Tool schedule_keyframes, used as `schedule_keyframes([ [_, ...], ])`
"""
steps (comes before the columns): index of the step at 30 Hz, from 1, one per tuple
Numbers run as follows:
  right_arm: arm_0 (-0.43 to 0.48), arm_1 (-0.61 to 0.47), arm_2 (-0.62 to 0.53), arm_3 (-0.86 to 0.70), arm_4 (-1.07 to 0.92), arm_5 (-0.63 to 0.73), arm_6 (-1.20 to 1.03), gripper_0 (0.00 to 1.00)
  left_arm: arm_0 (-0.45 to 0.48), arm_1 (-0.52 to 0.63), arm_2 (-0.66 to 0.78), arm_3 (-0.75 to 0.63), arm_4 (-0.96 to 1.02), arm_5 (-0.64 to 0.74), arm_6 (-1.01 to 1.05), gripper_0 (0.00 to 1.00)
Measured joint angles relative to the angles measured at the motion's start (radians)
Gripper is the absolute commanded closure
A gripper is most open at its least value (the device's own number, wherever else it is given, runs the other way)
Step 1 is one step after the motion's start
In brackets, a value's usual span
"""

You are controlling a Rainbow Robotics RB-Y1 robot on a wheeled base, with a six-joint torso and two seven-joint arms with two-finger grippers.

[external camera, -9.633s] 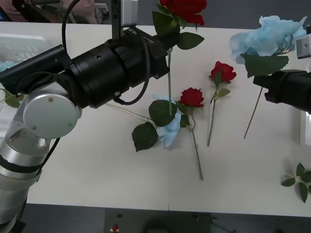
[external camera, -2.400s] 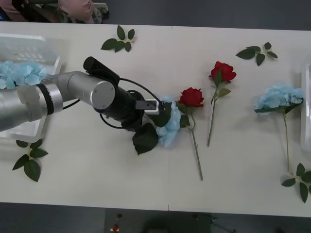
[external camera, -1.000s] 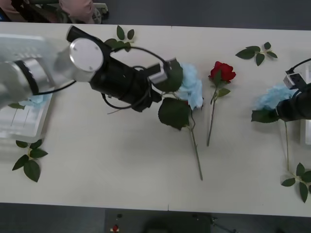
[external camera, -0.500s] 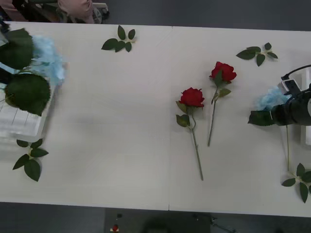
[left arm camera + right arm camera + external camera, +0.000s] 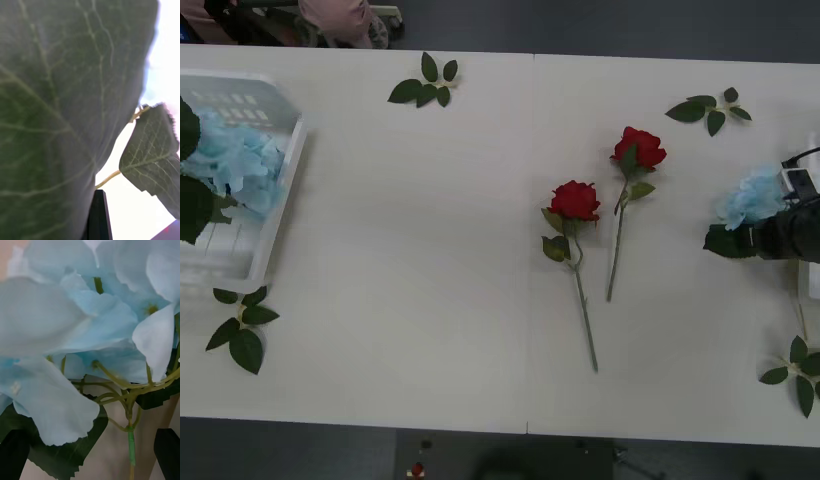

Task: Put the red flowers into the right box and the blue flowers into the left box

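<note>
Two artificial red roses on thin green stems point(image 5: 576, 203) lying side by side mid-table, apart. Right gripper point(image 5: 92, 452) at the table's right edge, black fingers spread either side of a fluffy light-blue hydrangea point(image 5: 750, 196) stem; actual grip impossible to tell. More blue blooms in the white slotted plastic basket point(image 5: 280, 195), far left. Left gripper point(image 5: 98, 215) behind a big green leaf point(image 5: 67, 93); fingers closed.

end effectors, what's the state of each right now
left end effector: closed on a blue hydrangea stem.
right end effector: open, straddling the other blue hydrangea stem.
</note>
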Motion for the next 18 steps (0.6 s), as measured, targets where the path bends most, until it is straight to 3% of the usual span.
schedule_keyframes([
  [4, 0.0, 0.0, 0.0, 0.016, -0.006, -0.016, 0.0, 0.2, -0.017, -0.006, -0.132, -0.001, -0.013, -0.053, 0.0, 1.0],
  [5, 0.0, 0.0, 0.0, 0.023, -0.014, -0.023, 0.0, 0.34, -0.019, -0.006, -0.156, -0.001, -0.013, -0.071, 0.0, 0.96],
  [7, 0.0, 0.0, 0.0, 0.034, -0.03, -0.031, 0.0, 0.65, -0.019, -0.006, -0.185, -0.001, -0.014, -0.102, 0.0, 0.48],
  [8, 0.0, 0.0, 0.0, 0.04, -0.039, -0.031, 0.0, 0.8, -0.019, -0.006, -0.191, -0.001, -0.015, -0.113, 0.0, 0.19],
  [9, 0.0, 0.0, 0.0, 0.044, -0.05, -0.031, 0.0, 0.91, -0.019, -0.006, -0.191, -0.001, -0.018, -0.121, 0.0, 0.05],
  [10, 0.0, 0.0, 0.0, 0.049, -0.061, -0.031, 0.0, 0.99, -0.019, -0.006, -0.189, -0.001, -0.019, -0.125, 0.0, 0.0],
  [11, 0.0, 0.0, 0.0, 0.053, -0.072, -0.031, 0.0, 1.0, -0.019, -0.006, -0.184, -0.001, -0.018, -0.127, 0.0, 0.0],
  [18, 0.0, 0.0, 0.0, 0.061, -0.084, -0.031, 0.0, 1.0, -0.055, -0.005, -0.157, -0.002, 0.138, -0.079, 0.0, 0.0],
])
